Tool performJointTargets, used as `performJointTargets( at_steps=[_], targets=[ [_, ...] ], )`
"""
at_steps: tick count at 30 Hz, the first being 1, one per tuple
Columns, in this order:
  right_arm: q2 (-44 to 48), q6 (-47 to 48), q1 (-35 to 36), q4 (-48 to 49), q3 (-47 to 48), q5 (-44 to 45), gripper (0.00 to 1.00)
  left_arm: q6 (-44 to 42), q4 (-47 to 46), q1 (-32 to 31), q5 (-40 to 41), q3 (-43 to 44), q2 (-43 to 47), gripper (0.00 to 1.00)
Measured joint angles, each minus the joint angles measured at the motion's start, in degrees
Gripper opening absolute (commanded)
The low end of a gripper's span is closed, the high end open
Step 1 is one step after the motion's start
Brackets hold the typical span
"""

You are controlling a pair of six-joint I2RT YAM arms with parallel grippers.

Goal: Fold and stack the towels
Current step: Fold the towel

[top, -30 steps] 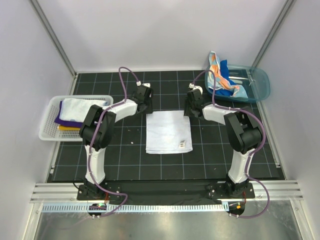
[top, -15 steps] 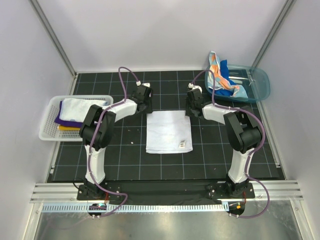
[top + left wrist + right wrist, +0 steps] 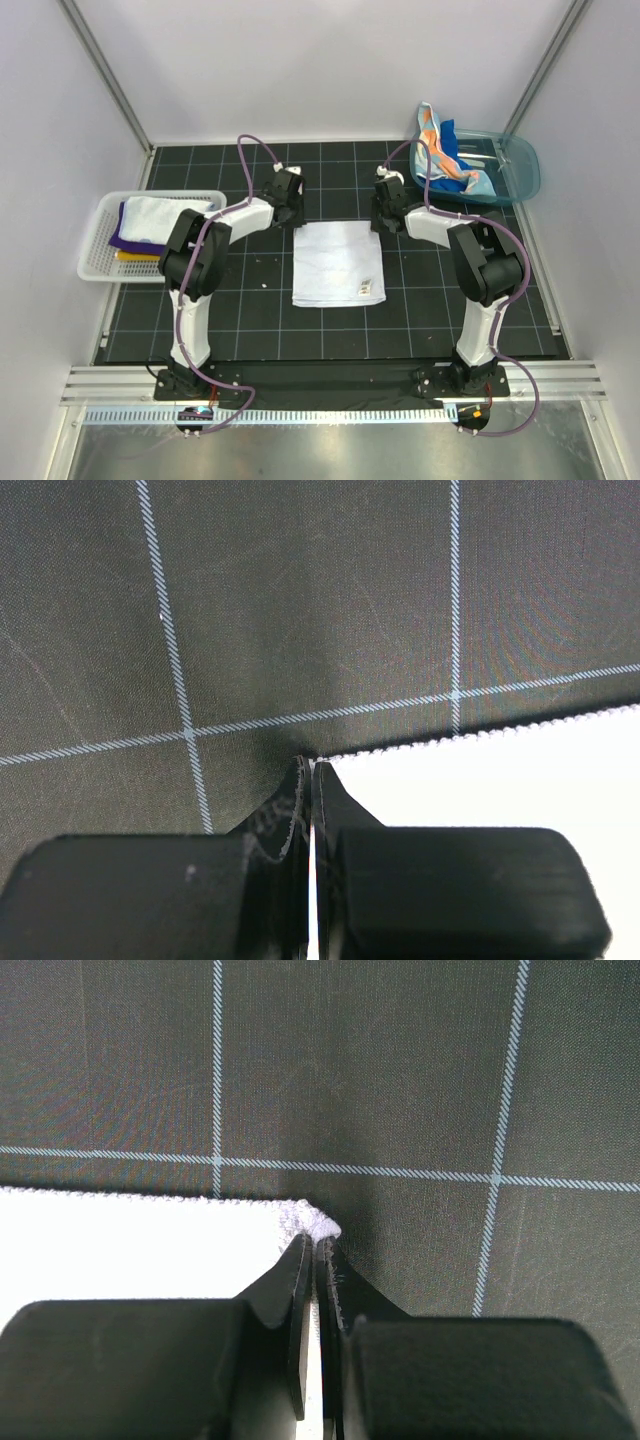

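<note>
I have the white towel (image 3: pixel 337 262) lying flat in the middle of the tabletop (image 3: pixel 250 320), square to both arms, so each far corner is within reach. My left fingers (image 3: pixel 285 812) are pressed together on its far-left corner. My right fingers (image 3: pixel 290 1280) are pinched on the bunched far-right corner. I judge this matched hold suits drawing that edge toward me into a fold.
</note>
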State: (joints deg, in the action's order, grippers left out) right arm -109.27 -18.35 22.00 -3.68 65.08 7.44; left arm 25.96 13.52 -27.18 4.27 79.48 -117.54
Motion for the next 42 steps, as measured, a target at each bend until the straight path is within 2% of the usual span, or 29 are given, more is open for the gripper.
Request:
performJointTargets(
  at_steps=[9, 19, 31, 42],
  targets=[
    [1.8, -0.4, 0.0, -0.9, -0.4, -0.2, 0.01, -0.9, 1.0, 0.0, -0.5, -0.5, 1.5, 0.0],
    [12.2, -1.5, 0.0, -0.4, -6.4, -0.6, 0.01, -0.4, 0.0, 0.0, -3.0, -5.6, 10.8, 0.0],
    [24.1, -4.3, 0.1, 5.2, -21.1, -2.7, 0.01, 1.9, -4.7, -0.6, -9.4, -18.0, 20.7, 0.0],
    [37.8, -7.0, 2.3, 6.6, -31.2, -3.6, 0.01, 2.4, -8.0, -2.5, -10.8, -27.8, 29.0, 0.0]
  ],
)
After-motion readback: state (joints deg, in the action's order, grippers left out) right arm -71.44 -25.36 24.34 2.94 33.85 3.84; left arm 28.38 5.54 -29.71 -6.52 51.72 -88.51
